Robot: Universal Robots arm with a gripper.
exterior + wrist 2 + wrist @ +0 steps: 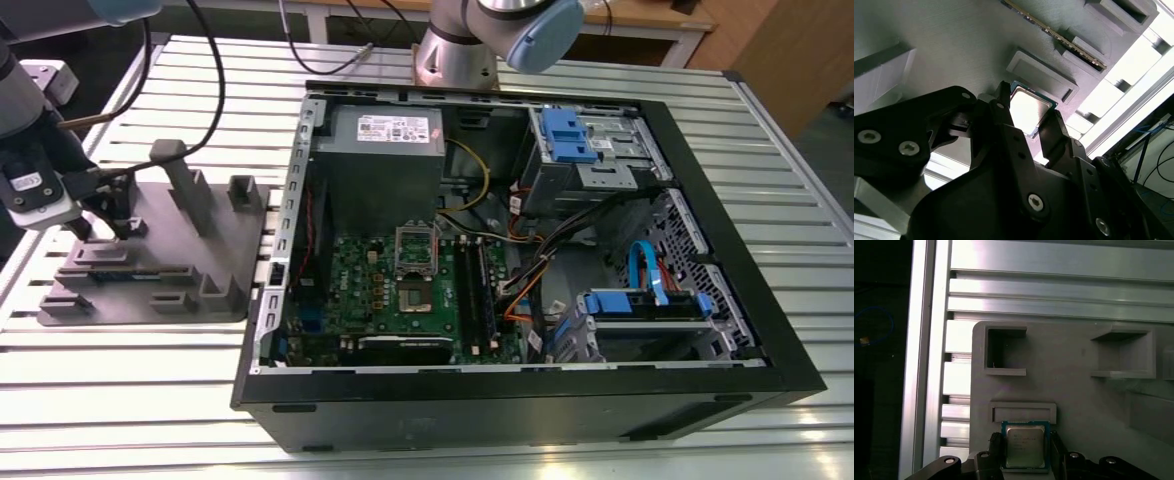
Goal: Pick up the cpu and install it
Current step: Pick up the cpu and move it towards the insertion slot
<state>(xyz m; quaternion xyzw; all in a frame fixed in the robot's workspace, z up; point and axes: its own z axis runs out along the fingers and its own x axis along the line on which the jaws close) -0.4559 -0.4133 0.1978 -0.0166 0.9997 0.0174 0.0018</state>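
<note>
The cpu, a small square chip with a silvery top and thin blue-green rim, sits between my gripper's two black fingers, which press on its opposite edges. In the second wrist view the cpu shows bright between the fingers of the gripper, just above the grey holder plate. I cannot tell whether the chip still touches the plate. In the exterior view my gripper hangs over the holder plate at the exterior view's left. The silver socket frame on the green motherboard stands open.
The open computer case lies at the exterior view's right of the holder plate, with cables, blue drive brackets and a power supply inside. A memory stick stands in a slot of the plate. Raised grey posts rise from the plate. The table is slatted aluminium.
</note>
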